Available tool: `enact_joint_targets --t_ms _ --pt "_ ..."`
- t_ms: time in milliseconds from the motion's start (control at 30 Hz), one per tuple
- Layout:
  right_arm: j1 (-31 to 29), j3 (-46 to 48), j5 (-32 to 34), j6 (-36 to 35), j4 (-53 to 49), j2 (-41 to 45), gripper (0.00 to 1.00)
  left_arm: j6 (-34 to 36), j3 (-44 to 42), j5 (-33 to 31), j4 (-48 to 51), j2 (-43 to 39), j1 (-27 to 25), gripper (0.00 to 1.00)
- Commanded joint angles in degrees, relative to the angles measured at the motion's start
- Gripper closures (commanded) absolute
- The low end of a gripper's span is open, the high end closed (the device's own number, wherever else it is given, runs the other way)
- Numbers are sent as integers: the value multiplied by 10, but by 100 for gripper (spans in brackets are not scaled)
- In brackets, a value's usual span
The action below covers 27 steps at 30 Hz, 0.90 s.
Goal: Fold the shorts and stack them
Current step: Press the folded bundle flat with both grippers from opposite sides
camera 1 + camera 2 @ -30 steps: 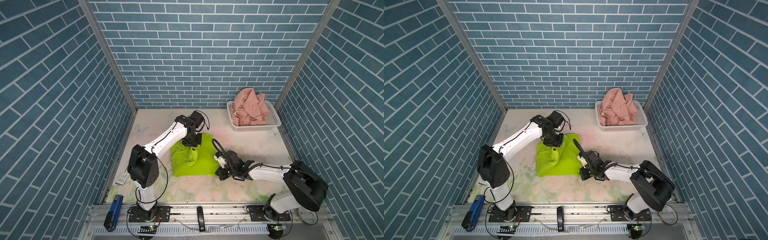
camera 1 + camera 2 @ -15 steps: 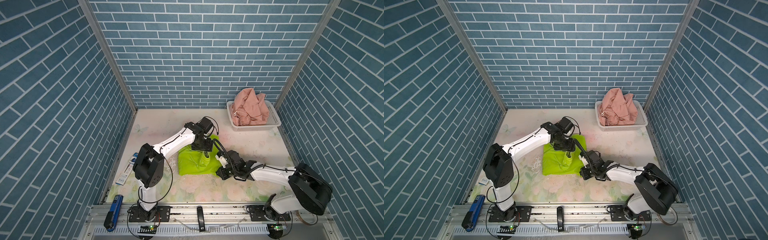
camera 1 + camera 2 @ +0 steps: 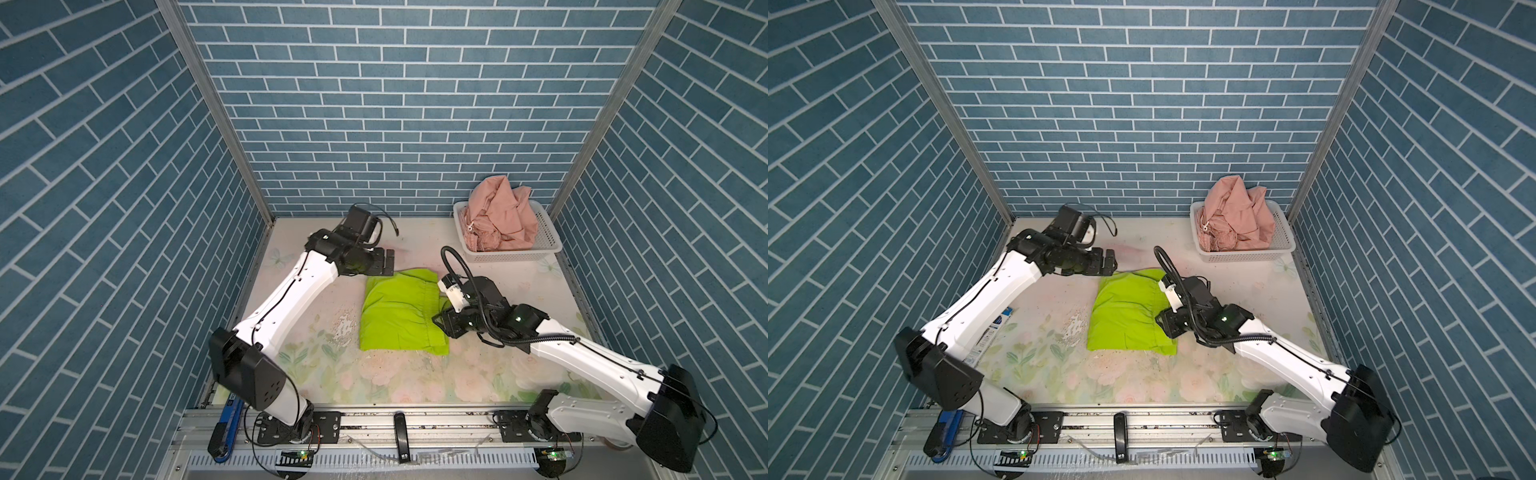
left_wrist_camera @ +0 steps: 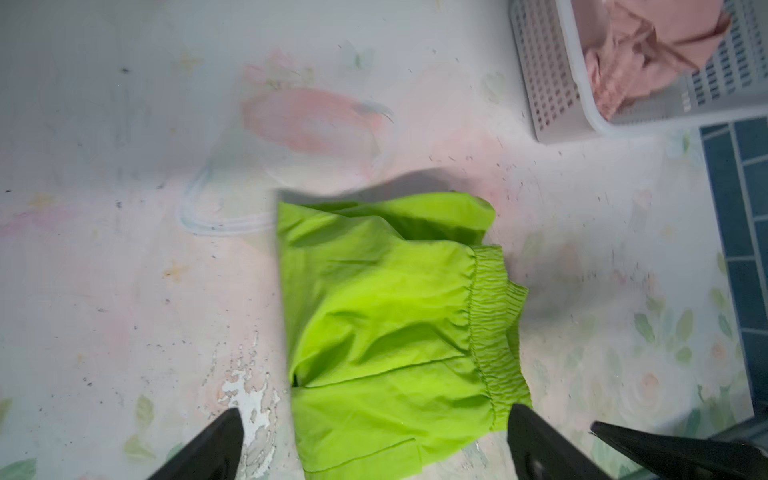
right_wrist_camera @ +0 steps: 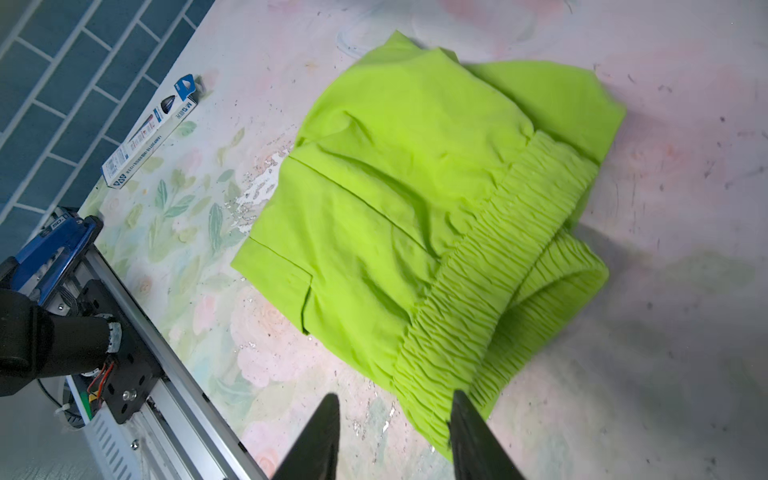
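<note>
End effectors (image 3: 390, 264) (image 3: 439, 322) beside shorts (image 3: 399, 316), basket (image 3: 515, 256) apart

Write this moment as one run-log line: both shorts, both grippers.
green shorts: folded, on table | pink shorts: crumpled in basket | left gripper: open, empty | right gripper: open, at waistband

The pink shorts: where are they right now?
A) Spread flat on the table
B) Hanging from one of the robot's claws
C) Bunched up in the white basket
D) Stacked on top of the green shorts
C: the pink shorts sit crumpled in the white basket at the table's far corner.
</note>
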<state>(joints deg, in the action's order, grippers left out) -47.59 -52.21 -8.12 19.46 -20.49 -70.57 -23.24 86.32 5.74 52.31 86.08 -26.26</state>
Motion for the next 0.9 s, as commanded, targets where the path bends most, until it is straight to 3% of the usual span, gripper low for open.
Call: enact_joint_targets --t_ms 0,200,300,533,733,867 --pt "2 -51 -20 -44 12 -74 65 -12 -107 45 -78 -24 37 0" --pt "13 -34 -61 -45 36 -175 88 0 -213 58 -171 -34 46 0" --pt "19 16 -67 -29 43 -182 93 0 -233 79 -193 -20 46 0" --pt "20 93 -64 11 61 -186 94 -5 -277 101 -242 -8 37 0" --pt "22 65 -64 13 42 -186 94 -8 -285 96 -251 33 13 0" --pt "24 26 -31 6 -6 -119 79 -2 -271 86 -236 8 8 0"
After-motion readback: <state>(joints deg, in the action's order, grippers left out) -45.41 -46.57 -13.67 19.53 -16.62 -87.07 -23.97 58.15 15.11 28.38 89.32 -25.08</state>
